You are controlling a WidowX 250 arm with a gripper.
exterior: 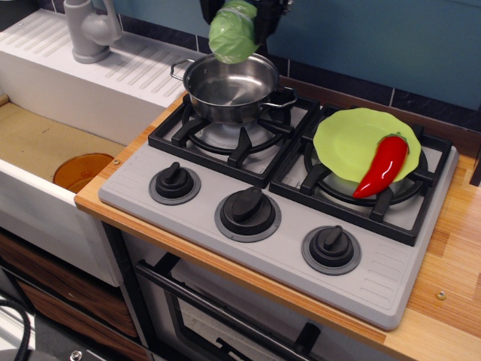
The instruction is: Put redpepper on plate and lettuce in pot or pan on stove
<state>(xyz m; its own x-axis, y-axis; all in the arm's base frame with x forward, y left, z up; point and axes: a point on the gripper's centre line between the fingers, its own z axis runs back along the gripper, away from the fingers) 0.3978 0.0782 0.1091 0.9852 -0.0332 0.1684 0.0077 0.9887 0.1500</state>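
The pale green lettuce hangs in the air above the steel pot, held between the black fingers of my gripper at the top edge of the view. The gripper is shut on it; most of the arm is out of frame. The pot stands empty on the left burner of the grey stove. The red pepper lies on the right part of the lime-green plate, which sits on the right burner.
Three black knobs line the stove front. A white sink with a grey faucet is at the left, with an orange disc in the basin. The wooden counter runs to the right.
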